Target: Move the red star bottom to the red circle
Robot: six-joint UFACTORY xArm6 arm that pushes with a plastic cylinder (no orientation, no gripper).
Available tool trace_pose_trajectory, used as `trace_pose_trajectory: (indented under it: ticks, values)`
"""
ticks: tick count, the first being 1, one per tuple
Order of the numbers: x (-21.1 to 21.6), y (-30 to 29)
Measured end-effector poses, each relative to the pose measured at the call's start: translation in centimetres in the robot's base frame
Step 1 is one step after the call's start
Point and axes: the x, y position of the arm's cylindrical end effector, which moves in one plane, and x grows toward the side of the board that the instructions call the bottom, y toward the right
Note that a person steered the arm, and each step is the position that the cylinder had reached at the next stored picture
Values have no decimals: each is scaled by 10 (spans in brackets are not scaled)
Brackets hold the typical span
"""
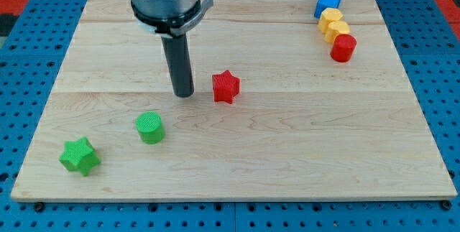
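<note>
Starting nearest, a green star (pixel 79 156) sits at the near left of the wooden board (pixel 287 160), a green cylinder (pixel 150 128) just beyond it; mid-board, my tip (pixel 185 93) rests just left of the red star (pixel 226 86), apart from it; no gripper here, only a bare rod holding nothing; the red circle (pixel 343 47) lies far right, well apart, below a yellow block (pixel 333 23) and a blue block (pixel 328 1); judging so, the star must travel right and slightly farther, with clear board between.
</note>
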Motion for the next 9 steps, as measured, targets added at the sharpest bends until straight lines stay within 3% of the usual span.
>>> trace_pose_trajectory:
  ticks: [2,3,4,5,7,8,9]
  values:
    - [-3,154]
    - [-4,170]
    - [15,132]
    - [27,132]
    - [-15,192]
    - [-17,192]
    - [7,189]
